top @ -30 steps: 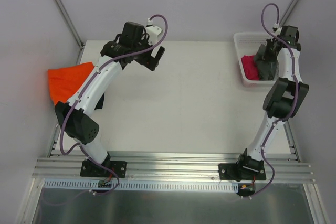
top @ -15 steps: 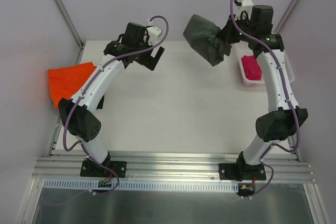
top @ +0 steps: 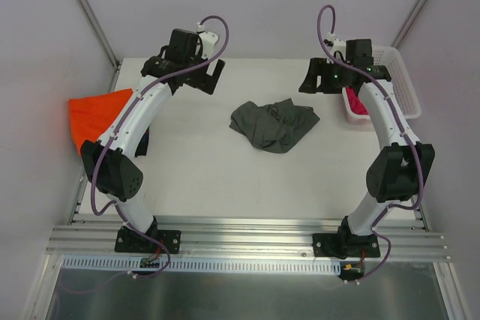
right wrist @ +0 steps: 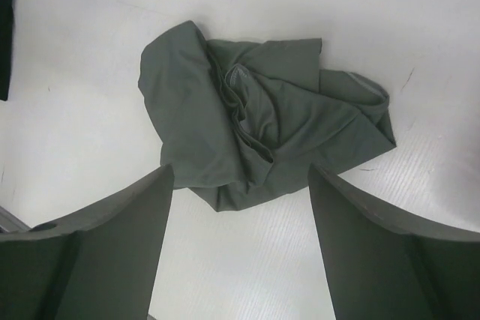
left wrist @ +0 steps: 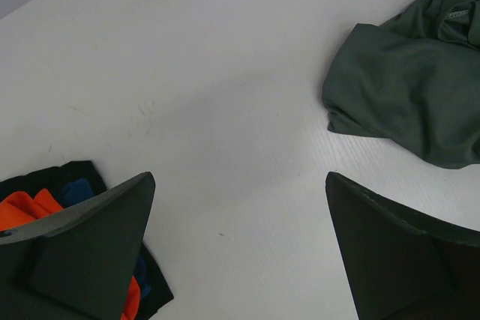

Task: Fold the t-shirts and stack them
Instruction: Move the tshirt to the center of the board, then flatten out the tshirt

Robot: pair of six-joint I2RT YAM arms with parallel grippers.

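A dark grey t-shirt [top: 274, 125] lies crumpled in the middle of the table, free of both grippers. My right gripper [top: 313, 82] hovers open just behind and right of it; the right wrist view looks down on the grey t-shirt [right wrist: 255, 118] from between the spread jaws of that gripper [right wrist: 240, 170]. My left gripper [top: 211, 79] is open above bare table at the back left; in its wrist view that gripper [left wrist: 240, 177] has the grey t-shirt [left wrist: 412, 95] off to its right. An orange t-shirt [top: 97, 114] lies at the left edge over a navy/black one [top: 142, 144]. A magenta t-shirt [top: 354, 103] sits in the basket.
The white lattice basket [top: 401, 73] stands at the back right corner of the table [top: 195, 170]. In the left wrist view the black t-shirt [left wrist: 82, 177] and orange cloth [left wrist: 22, 207] show by the left finger. Metal frame posts rise at both back corners.
My right gripper lifted the grey t-shirt out of the basket, swung left with it, then opened; the shirt now lies on the table. The left gripper shifted slightly back.
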